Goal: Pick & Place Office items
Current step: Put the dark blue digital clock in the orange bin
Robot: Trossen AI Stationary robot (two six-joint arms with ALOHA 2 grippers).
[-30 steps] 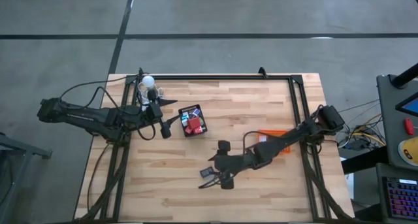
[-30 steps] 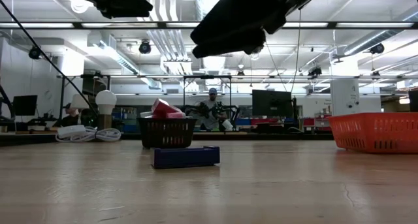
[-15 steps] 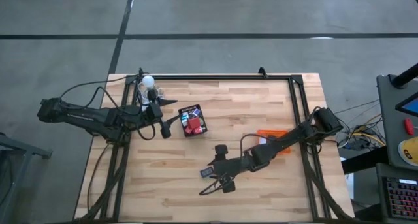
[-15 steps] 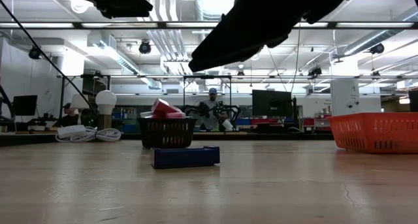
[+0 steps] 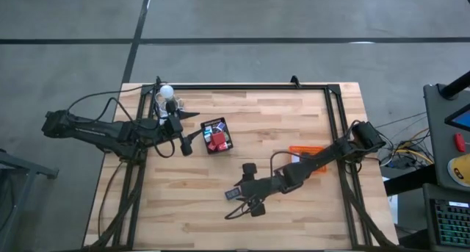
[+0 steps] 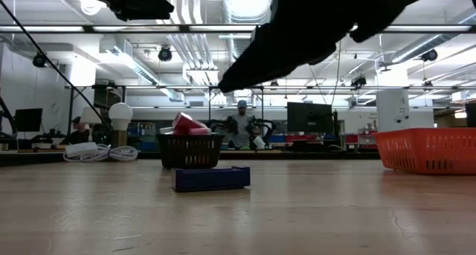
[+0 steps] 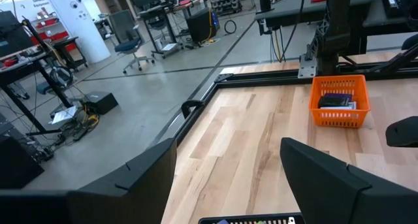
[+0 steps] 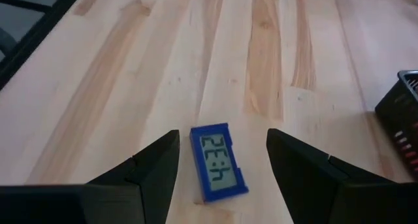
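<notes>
A small blue clock with a grey digit display [image 8: 219, 168] lies flat on the wood, seen as a blue slab in the low view [image 6: 212, 178] and from above [image 5: 232, 194]. My right gripper [image 8: 222, 136] hovers open above it, a finger on either side, touching nothing; from above [image 5: 246, 188] it sits just right of the clock. The black mesh tray [image 5: 216, 135] holds red, blue and white items. My left gripper [image 5: 185, 143] waits open beside that tray's left side.
The orange tray [image 7: 338, 101] stands toward the table's right with a dark item inside, half under my right arm from above [image 5: 308, 153]. A white bulb [image 6: 120, 112] with coiled cords [image 6: 97, 151] sits at the far left corner. Bare wood surrounds the clock.
My right gripper has come down a little, closer to the blue clock, staying open. The clock and the trays have not moved.
</notes>
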